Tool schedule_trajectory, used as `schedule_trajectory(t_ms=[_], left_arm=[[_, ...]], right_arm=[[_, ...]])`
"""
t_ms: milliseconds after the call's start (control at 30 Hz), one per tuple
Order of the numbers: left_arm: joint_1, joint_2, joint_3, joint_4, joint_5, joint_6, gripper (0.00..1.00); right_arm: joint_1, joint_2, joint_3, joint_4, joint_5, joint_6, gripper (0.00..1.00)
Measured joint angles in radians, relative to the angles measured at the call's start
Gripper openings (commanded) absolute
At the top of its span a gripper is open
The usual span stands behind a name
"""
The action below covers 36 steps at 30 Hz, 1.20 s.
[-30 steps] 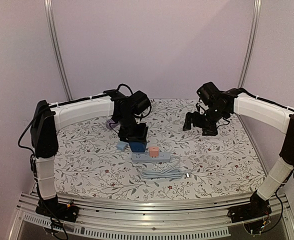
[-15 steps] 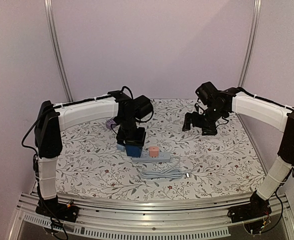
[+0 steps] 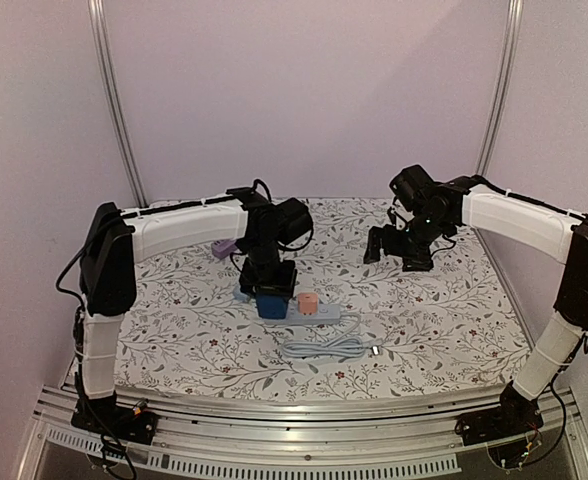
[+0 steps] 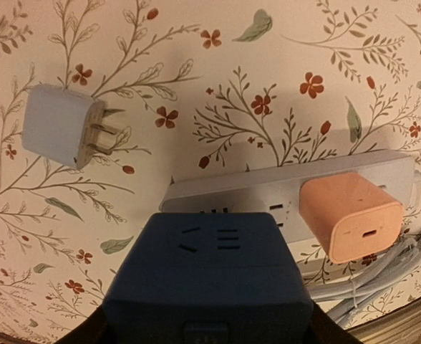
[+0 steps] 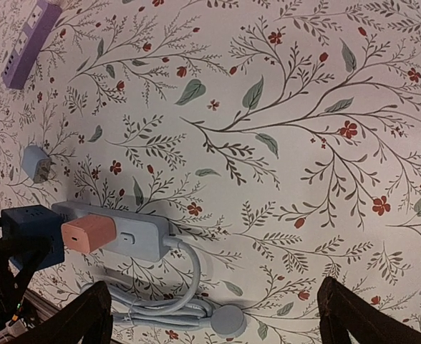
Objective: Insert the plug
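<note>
Top external view shows the floral-cloth bench (image 3: pixel 174 330) carrying a pale grey power strip (image 3: pixel 326 314). Left fingers (image 3: pixel 286 278) clamp the dark blue cube plug (image 4: pixel 207 279) over its free end, seemingly not yet seated, beside a peach cube adapter (image 4: pixel 350 215) already plugged in. Right fingers (image 5: pixel 354 315) hang wide apart, empty.

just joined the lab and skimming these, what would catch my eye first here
The dark blue cube plug fills the bottom of the left wrist view, clamped in the left gripper at the left end of the grey power strip. An orange charger sits plugged into the strip beside it, and a white charger lies loose on the floral cloth, prongs bare. The right gripper hangs open at the back right.
</note>
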Motion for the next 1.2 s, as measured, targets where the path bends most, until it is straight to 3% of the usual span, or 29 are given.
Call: schedule_trajectory(t_ms=[1200], left_arm=[[-0.014, 0.038, 0.034, 0.012, -0.027, -0.048, 0.0]], right_arm=[[0.0, -0.004, -0.021, 0.007, 0.0, -0.003, 0.99]])
